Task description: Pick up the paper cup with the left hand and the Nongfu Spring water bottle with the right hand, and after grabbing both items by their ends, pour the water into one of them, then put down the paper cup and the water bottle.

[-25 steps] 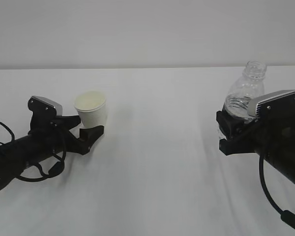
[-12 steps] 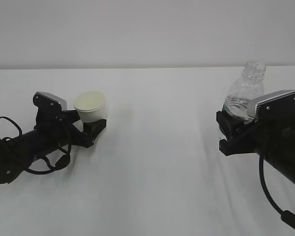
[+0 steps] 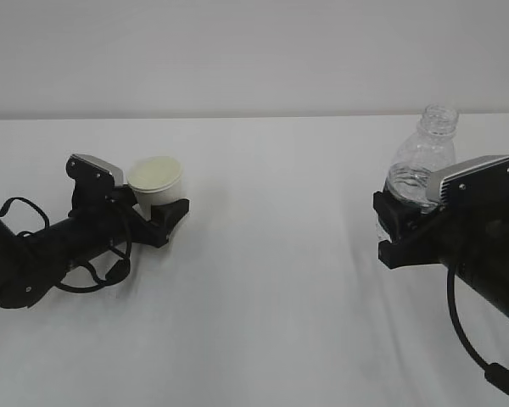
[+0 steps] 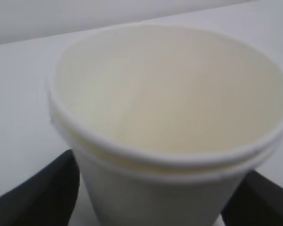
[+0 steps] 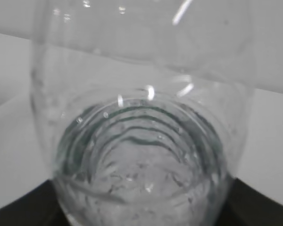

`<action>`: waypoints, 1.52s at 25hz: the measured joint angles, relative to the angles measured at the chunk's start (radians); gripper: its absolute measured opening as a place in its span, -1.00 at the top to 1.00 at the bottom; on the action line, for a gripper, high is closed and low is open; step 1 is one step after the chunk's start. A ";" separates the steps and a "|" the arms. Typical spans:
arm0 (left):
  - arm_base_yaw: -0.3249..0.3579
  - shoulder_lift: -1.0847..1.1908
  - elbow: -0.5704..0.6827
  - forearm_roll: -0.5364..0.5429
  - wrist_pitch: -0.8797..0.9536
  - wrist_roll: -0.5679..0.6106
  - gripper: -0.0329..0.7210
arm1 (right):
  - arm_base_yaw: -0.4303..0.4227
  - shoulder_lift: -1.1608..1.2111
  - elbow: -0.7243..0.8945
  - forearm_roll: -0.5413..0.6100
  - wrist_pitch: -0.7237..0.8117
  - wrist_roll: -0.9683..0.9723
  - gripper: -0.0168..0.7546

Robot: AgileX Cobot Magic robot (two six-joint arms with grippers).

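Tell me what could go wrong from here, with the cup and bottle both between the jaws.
The paper cup sits between wide jaws of the left gripper; a hard squeeze could crush it. The uncapped water bottle at the right gripper leans slightly, so a jerky move might spill.

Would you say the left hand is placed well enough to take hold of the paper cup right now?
Probably yes. The left hand already has its black fingers on either side of the paper cup, low on its body, with nothing between them; whether they are pressing on it is unclear.

White table (image 3: 263, 280), cup (image 3: 155, 182), bottle (image 3: 420, 161)
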 joint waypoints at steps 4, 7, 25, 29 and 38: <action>-0.001 0.000 -0.020 0.000 0.000 0.000 -0.74 | 0.000 0.000 0.000 0.000 0.000 0.000 -0.15; -0.001 0.000 -0.021 0.000 0.000 0.000 -0.73 | 0.000 0.000 0.000 0.000 0.000 0.000 -0.15; -0.001 0.000 -0.021 0.006 -0.002 0.000 -0.37 | 0.000 0.000 0.000 0.000 0.000 0.000 -0.15; -0.001 0.000 -0.021 0.016 -0.002 0.000 -0.30 | 0.000 0.000 0.000 0.000 0.000 0.000 -0.15; -0.001 0.000 -0.024 0.163 -0.012 0.000 -0.29 | 0.000 0.000 0.000 0.000 0.000 -0.005 -0.15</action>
